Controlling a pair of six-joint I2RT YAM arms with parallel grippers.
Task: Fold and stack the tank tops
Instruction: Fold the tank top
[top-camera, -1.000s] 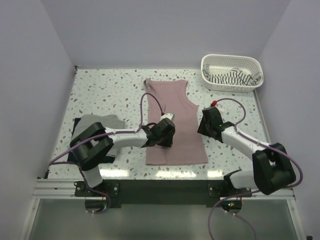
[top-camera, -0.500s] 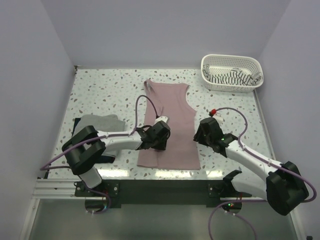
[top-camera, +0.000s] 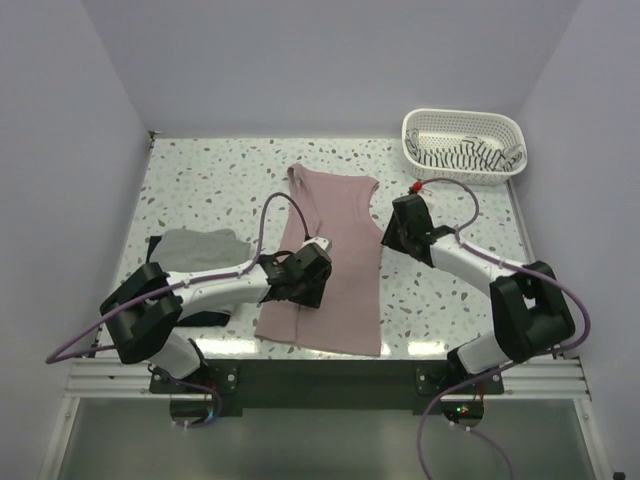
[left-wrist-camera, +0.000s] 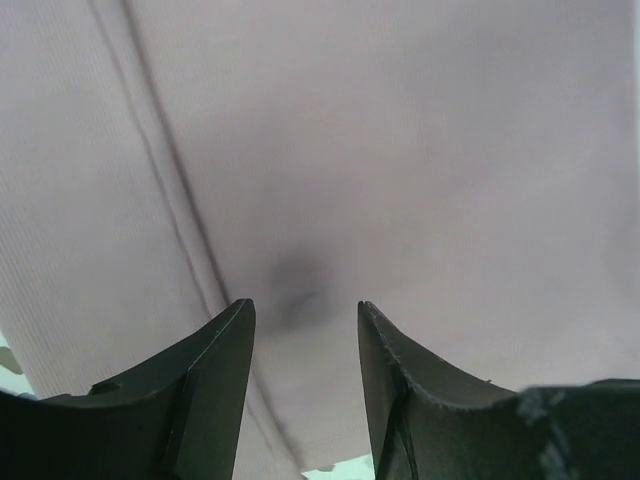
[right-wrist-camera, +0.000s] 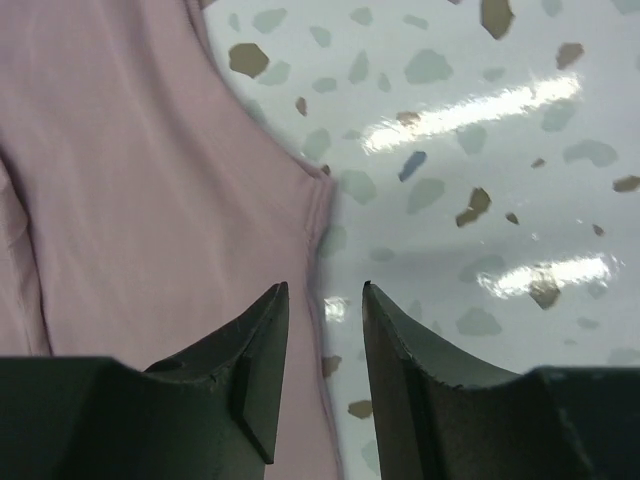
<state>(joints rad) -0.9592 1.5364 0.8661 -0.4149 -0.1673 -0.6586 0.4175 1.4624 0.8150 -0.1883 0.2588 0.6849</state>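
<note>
A dusty pink tank top (top-camera: 350, 285) is laid flat on the speckled table (top-camera: 200, 185) at the centre of the top view. Its straps are turned toward the upper part of the frame and its hem toward the lower edge.

In the left wrist view, the left gripper (left-wrist-camera: 305, 320) is seen low over the pink cloth. Its fingers (left-wrist-camera: 215, 370) are parted, and nothing is pinched between them. A small dark dimple in the fabric is seen just above the gap, and a seam line runs diagonally down the left half of the frame.

In the right wrist view, the right gripper (right-wrist-camera: 320, 300) is placed over the right side edge of the pink top. Its fingers (right-wrist-camera: 255, 350) are held apart and astride this edge, with cloth to the left and bare table to the right. The edge lies flat and is not clamped.

At the left of the top view, a light grey tank top (top-camera: 200, 247) is spread on the table. A dark cloth (top-camera: 153, 244) is glimpsed at its left edge, largely hidden. In the upper right corner, a black-and-white striped top (top-camera: 465, 155) is held in a white lattice basket (top-camera: 415, 125), well apart from the pink one.
</note>
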